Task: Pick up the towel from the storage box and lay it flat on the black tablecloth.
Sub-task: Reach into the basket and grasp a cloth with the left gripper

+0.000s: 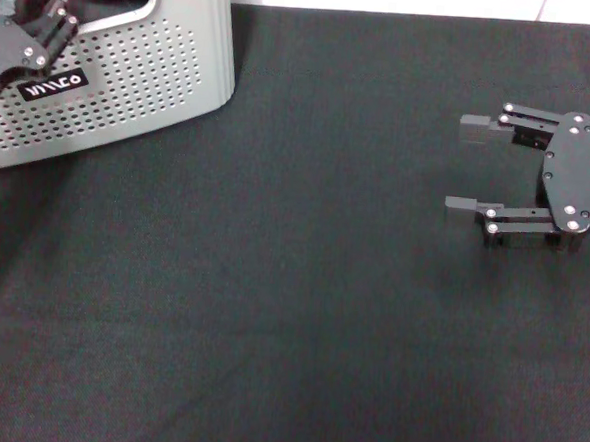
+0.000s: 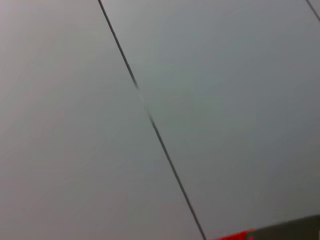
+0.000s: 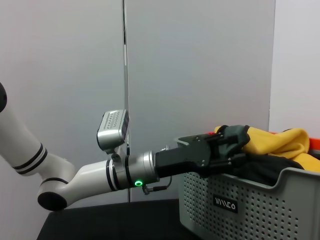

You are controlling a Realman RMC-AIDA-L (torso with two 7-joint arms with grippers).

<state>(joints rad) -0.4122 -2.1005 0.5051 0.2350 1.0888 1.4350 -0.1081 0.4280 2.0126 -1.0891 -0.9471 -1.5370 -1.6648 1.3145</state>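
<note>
black tablecloth (image 1: 299, 311) (matte), pale panelled wall (image 3: 200, 65)

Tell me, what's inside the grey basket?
Inside the storage box sits the towel, its yellow side showing, heaped on a dark cloth. The left hand reaches into the pile. The box's wall hides whatever lies deeper. The right hand hovers open over the black tablecloth.
</note>
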